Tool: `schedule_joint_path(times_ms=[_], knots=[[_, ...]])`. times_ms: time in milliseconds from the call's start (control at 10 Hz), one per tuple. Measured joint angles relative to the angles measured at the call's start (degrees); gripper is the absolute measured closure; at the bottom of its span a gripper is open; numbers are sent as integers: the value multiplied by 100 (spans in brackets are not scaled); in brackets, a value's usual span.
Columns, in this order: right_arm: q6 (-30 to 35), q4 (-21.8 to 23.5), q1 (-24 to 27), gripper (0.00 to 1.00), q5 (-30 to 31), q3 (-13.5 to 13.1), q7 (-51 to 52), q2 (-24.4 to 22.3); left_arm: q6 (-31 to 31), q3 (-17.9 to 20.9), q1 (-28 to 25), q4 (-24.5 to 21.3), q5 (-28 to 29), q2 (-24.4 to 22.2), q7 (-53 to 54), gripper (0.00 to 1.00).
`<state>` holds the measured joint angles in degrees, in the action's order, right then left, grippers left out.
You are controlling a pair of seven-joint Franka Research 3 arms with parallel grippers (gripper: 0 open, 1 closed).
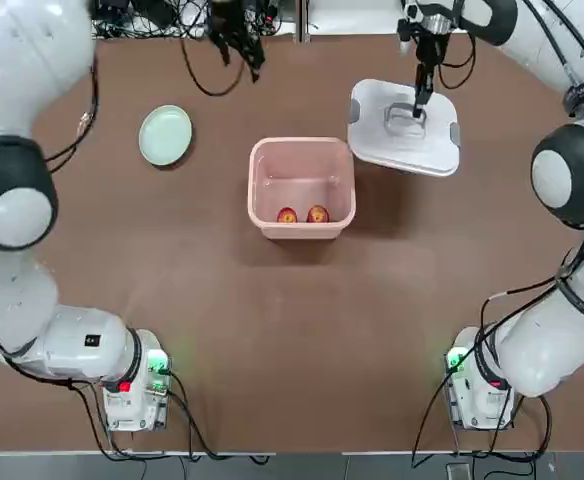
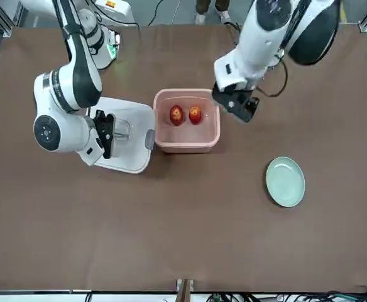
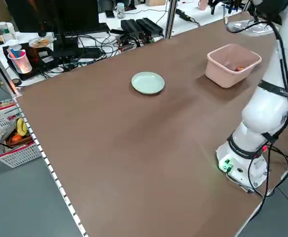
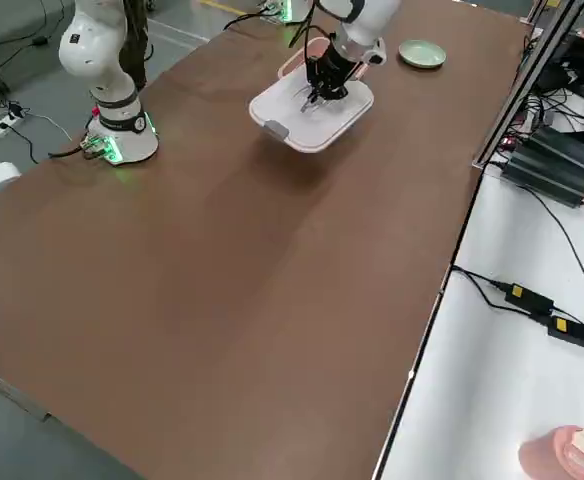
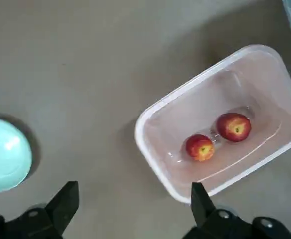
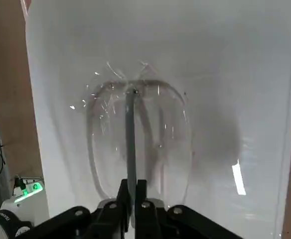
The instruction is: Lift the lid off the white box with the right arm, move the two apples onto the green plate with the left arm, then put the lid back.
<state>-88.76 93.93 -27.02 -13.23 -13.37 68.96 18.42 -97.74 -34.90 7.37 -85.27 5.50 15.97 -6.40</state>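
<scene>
Inside box (image 1: 302,187): two apples (image 1: 302,215) | Outside it: one green plate (image 1: 165,135) | one lid (image 1: 404,127)

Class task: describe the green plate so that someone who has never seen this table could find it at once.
Start at the pink box in the middle of the brown table. On the side away from the lid lies the green plate, alone, round, flat and empty, the only pale green thing there.
</scene>
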Motion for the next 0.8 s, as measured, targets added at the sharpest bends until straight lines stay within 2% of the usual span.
schedule_joint_path(times_ms=[100,300,800], knots=[[0,11,70,93,0,0,66,5,-62,-1,342,12,269,90,-113,0],[3,30,166,93,-1,0,159,16,-59,-1,854,0,470,154,-1089,0],[5,46,271,93,-1,0,265,25,-371,10,979,-12,490,802,-2549,0]])
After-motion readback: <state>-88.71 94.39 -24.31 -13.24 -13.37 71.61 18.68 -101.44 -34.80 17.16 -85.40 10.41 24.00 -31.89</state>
